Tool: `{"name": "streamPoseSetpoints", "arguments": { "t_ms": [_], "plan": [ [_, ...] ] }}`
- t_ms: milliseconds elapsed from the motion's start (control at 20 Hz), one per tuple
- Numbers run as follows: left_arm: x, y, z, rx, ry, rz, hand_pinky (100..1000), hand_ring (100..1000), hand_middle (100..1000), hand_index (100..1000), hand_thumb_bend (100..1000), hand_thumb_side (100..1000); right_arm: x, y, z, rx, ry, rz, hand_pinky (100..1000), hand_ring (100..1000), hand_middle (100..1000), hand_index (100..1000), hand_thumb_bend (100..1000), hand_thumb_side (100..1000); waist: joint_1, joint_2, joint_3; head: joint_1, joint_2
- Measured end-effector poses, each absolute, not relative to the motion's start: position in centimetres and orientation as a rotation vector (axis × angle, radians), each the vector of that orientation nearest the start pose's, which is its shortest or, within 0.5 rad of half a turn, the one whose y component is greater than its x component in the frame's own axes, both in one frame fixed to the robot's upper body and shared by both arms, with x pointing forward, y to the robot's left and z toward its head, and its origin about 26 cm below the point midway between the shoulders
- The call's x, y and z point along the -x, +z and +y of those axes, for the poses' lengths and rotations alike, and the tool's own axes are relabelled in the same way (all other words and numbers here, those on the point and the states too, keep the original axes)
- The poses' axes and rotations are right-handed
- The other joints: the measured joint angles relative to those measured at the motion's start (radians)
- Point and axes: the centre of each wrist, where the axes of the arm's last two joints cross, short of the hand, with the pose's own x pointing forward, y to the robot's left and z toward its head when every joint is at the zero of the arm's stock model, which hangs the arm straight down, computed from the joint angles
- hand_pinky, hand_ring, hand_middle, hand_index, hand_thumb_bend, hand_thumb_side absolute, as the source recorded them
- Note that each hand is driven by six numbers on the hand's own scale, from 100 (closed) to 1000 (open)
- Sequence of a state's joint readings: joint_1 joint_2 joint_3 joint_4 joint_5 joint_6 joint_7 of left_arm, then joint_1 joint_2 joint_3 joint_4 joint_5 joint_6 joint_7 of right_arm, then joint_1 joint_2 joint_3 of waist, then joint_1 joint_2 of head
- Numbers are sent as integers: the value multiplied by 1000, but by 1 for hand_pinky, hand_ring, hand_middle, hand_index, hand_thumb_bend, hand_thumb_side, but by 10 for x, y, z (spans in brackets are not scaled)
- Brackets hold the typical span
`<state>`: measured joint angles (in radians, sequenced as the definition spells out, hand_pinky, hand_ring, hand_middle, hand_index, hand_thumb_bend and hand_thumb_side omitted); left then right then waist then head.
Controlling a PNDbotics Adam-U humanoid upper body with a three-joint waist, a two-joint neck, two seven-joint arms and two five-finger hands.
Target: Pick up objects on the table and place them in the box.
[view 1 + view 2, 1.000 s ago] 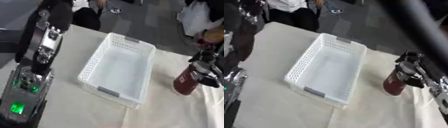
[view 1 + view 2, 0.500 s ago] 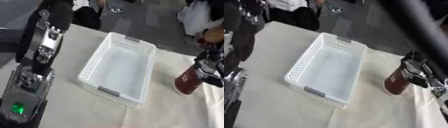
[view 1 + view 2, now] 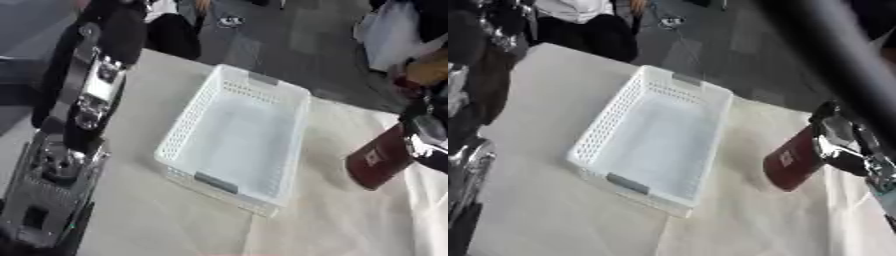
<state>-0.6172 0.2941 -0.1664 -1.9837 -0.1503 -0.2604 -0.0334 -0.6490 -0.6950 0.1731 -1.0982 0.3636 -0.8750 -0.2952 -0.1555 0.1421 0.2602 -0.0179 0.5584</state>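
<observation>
A white slotted plastic box lies in the middle of the cream-covered table, with nothing inside it. To its right a dark red cylinder with a pale label leans with its top toward the right. My right hand comes in from the right edge, its fingers curled round the cylinder's upper end. The cylinder's lower end is just above or on the cloth; I cannot tell which. My left arm runs down the left side, beside the box, and its hand is in the picture.
The table's far edge runs diagonally behind the box, with grey floor beyond it. A white bag and people stand past that edge. Bare cloth lies in front of the box.
The red cylinder stood upright and now leans, its top pulled rightward by my right hand. The left arm has not moved.
</observation>
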Motion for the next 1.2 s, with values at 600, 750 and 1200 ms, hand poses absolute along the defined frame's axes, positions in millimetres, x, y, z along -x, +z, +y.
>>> {"name": "streamPoseSetpoints", "arguments": {
  "t_ms": [600,750,1200],
  "plan": [
    [-311,270,181,33,882,3297,1000,842,890,916,540,1000,-419,203,-381,-725,-1208,3160,100,100,100,114,100,416,0,-4,-6,0,2],
    [-311,270,181,34,885,3297,1000,842,890,915,540,1000,-421,215,-375,-694,-1190,3143,100,100,100,114,100,407,0,-7,-6,0,6],
    [-311,269,181,34,896,3296,1000,842,890,915,540,1000,-433,253,-338,-537,-1197,3057,100,100,100,114,100,393,-1,-10,1,-9,9]
  ]
}}
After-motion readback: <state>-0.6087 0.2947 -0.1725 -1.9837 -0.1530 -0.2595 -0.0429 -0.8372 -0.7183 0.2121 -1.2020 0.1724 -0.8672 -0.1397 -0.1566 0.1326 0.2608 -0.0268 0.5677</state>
